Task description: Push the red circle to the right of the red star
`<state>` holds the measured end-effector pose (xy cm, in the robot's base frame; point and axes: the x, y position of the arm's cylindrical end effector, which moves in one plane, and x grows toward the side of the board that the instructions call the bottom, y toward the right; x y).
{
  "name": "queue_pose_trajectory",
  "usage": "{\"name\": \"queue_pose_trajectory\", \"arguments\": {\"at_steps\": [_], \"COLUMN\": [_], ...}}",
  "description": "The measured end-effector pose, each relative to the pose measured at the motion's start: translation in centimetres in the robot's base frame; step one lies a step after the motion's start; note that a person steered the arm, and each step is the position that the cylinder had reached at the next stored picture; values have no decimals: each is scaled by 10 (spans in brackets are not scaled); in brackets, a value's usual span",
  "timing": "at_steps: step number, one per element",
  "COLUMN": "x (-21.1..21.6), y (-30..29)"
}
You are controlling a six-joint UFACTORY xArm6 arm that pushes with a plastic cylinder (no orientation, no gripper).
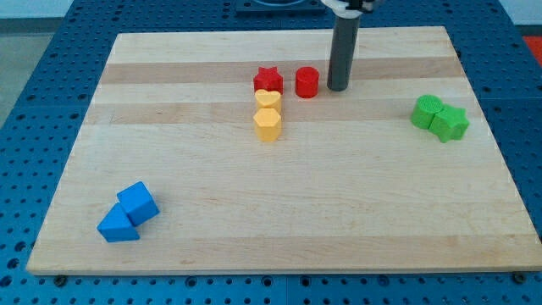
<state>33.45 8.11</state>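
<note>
The red circle [306, 82] is seen on the far half of the wooden board [279, 212], just to the right of the red star [268, 80], with a narrow strip of bare wood left between the two. The dark rod [342, 51] is held upright, and my tip [337, 87] is planted on the board just to the right of the red circle, close beside it; whether the two actually touch cannot be told. No pincer is carried by this arm, so nothing is spread, pressed together or pinched: only the plain rod end is shown.

Directly on the near side of the red star, a yellow heart [268, 100] is placed, touching or almost touching the star. A yellow hexagon [268, 124] is set against the near side of the heart, so that the three pieces are lined up in a short column running from far to near.

Well apart at the right, two green blocks [439, 117] are pushed together, the right one star-shaped; the shape of the left one cannot be made out. At the near left corner, a blue cube [137, 202] and a blue triangle [117, 226] are found touching.
</note>
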Motion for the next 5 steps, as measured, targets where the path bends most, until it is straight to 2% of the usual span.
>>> {"name": "queue_pose_trajectory", "arguments": {"at_steps": [4,5], "x": [0,0], "y": [-24,9]}}
